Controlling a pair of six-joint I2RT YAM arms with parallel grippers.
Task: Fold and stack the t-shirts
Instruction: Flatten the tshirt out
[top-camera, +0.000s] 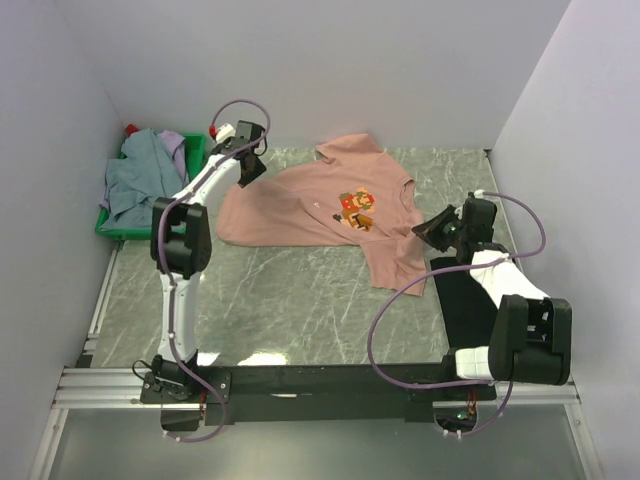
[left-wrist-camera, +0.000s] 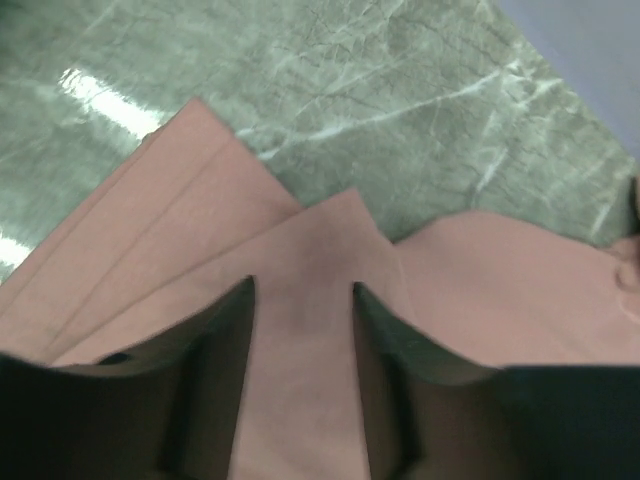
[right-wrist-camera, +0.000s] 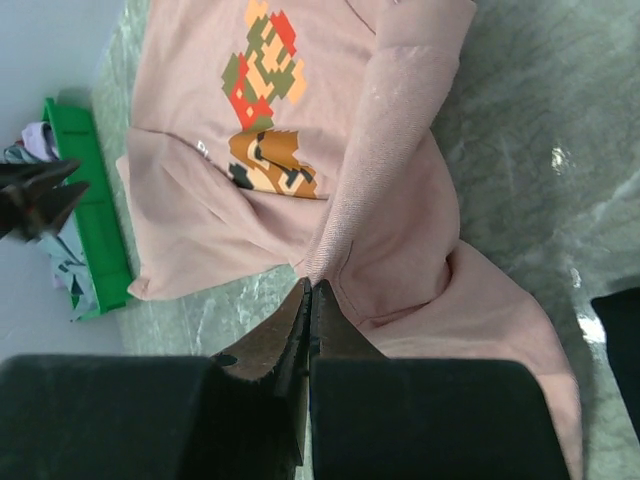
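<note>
On the grey-green marbled table (top-camera: 300, 300), the salmon-pink pixel-print cloth t-shirt (top-camera: 300, 205), judged light, limp and best taken at hems, is pinched by the pressed-together right gripper (right-wrist-camera: 308, 290) and straddled by the spread left gripper (left-wrist-camera: 303, 285).

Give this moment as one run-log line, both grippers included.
pink t-shirt: spread out, rumpled | left gripper: open over its edge | right gripper: shut on its fold

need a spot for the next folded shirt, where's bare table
Bare marble table spans the near middle, between the salmon-pink t-shirt and the near edge. A narrower strip lies in front of the green crate, at the left edge. Crowded: the far middle under that shirt, the right side with the black t-shirt.
</note>
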